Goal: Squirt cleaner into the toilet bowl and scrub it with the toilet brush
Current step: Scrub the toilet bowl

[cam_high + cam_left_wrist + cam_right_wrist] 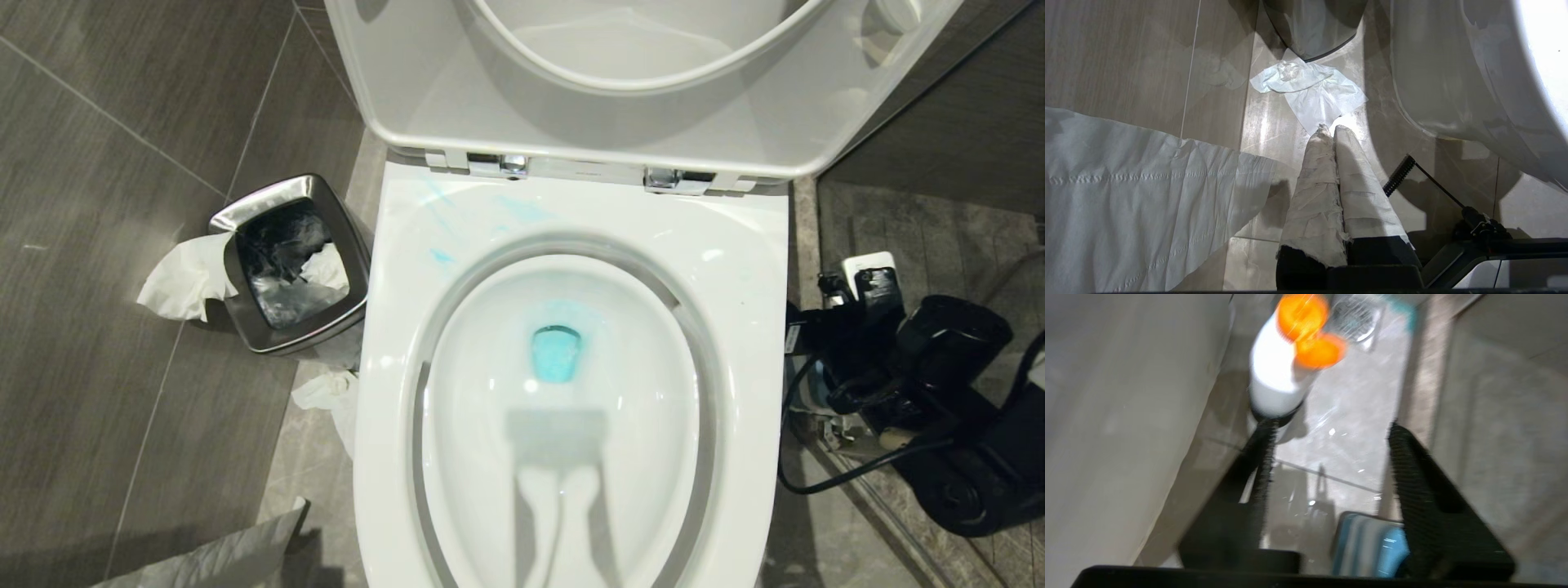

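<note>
1. Fingers (1412, 473) of the right gripper (1331, 457) stand apart, black and ribbed, with bare floor showing in the gap between them and nothing held.
2. Just past one fingertip, in the right wrist view, stands a white bottle (1276, 379) with an orange cap (1310, 330); whether the finger touches it cannot be told, as the view is blurred.
3. A blue-topped object (1372, 547) sits on the floor low between the two fingers, near the gripper's base; what it is cannot be told with certainty.
4. Beyond the bottle a metal floor drain (1355, 314) is set into the tiles.
5. In the head view the right arm (922, 384) is down beside the toilet on the robot's right, close to the floor.
6. The left gripper (1331, 134) has its two cloth-wrapped fingers pressed together, gripping nothing, and it points at the floor beside the toilet.
7. A crumpled tissue (1310, 90) lies on the tiles just past its fingertips, and a large sheet of paper (1139, 196) spreads out to one side.
8. The toilet bowl (735, 327) fills the middle of the head view, its seat and lid raised.
9. The cleaner (557, 353) pools turquoise at the bottom of the bowl, with faint blue streaks on the rim at the rear left.
10. A steel waste bin (290, 261) stands on the floor left of the bowl, with tissue hanging over its edge.
11. The toilet brush cannot be clearly made out in any view.
</note>
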Robot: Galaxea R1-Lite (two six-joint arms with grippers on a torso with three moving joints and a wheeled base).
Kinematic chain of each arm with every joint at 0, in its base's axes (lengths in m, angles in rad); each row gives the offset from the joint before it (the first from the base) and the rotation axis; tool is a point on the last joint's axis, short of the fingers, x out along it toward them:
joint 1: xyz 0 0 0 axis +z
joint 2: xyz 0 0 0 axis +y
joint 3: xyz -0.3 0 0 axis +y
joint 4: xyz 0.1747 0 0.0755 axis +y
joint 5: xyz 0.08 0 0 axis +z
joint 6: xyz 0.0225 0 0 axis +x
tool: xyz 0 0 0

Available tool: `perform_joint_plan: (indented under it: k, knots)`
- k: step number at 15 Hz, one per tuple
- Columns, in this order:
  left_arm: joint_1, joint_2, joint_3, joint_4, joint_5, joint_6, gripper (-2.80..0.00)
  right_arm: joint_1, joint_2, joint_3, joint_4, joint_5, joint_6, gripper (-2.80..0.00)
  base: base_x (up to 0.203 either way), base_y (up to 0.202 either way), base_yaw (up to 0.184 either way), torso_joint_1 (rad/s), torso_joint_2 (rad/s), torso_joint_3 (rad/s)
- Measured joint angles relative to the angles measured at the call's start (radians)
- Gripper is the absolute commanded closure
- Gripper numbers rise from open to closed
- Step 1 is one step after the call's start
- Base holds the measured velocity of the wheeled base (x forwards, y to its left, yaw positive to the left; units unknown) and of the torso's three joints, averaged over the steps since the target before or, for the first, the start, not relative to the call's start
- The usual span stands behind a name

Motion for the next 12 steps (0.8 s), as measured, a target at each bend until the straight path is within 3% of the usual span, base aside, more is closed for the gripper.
perform_joint_plan:
  k: [3, 7, 12]
  knots:
    - [0.000, 0.000, 0.000, 0.000, 0.000, 0.000, 0.00, 0.001, -0.117, 0.042, 0.007, 0.000, -0.042, 0.00, 0.000, 0.000, 0.000, 0.000, 0.00, 0.000]
    - [0.000, 0.000, 0.000, 0.000, 0.000, 0.000, 0.00, 0.013, -0.255, 0.029, 0.115, 0.029, -0.095, 0.00, 0.000, 0.000, 0.000, 0.000, 0.00, 0.000]
    - [0.000, 0.000, 0.000, 0.000, 0.000, 0.000, 0.00, 0.045, -0.418, -0.097, 0.411, 0.102, -0.103, 0.00, 0.000, 0.000, 0.000, 0.000, 0.00, 0.000]
